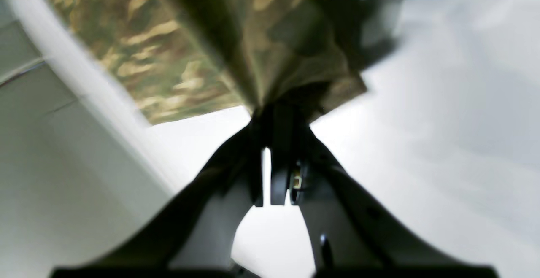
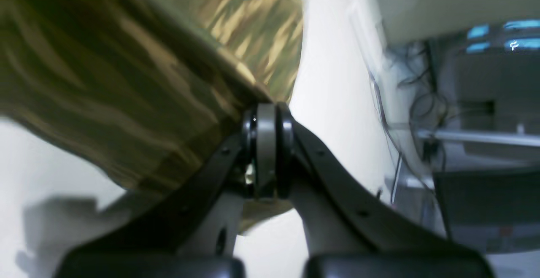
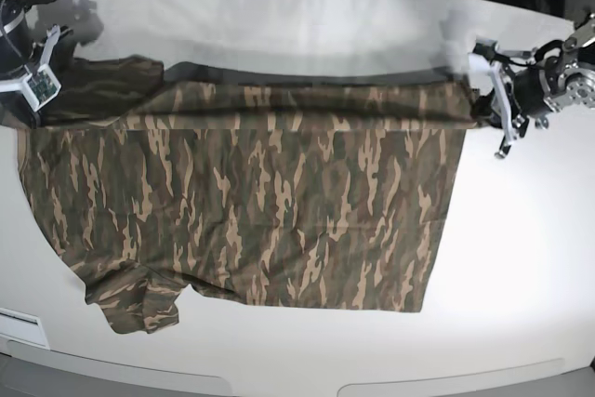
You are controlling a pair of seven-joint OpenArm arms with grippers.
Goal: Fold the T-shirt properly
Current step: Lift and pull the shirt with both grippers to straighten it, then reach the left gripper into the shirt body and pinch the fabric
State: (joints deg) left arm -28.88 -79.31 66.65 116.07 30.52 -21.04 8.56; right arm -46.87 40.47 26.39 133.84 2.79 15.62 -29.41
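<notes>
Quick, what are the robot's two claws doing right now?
Left gripper: shut on the far edge of the camouflage cloth T-shirt.
Right gripper: shut on the same T-shirt's far edge, at the other end.

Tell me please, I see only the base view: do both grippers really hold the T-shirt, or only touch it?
Observer: In the left wrist view the left gripper is shut on the T-shirt, with the cloth bunched at its tips.
Operator: And the other side? It is at the edge of my picture.
Observer: The right wrist view shows the right gripper shut on the T-shirt's edge, and cloth also hangs below the fingers.
Operator: Is the cloth lifted near the right gripper?
Observer: Yes. In the right wrist view it casts a shadow on the white table beneath.
</notes>
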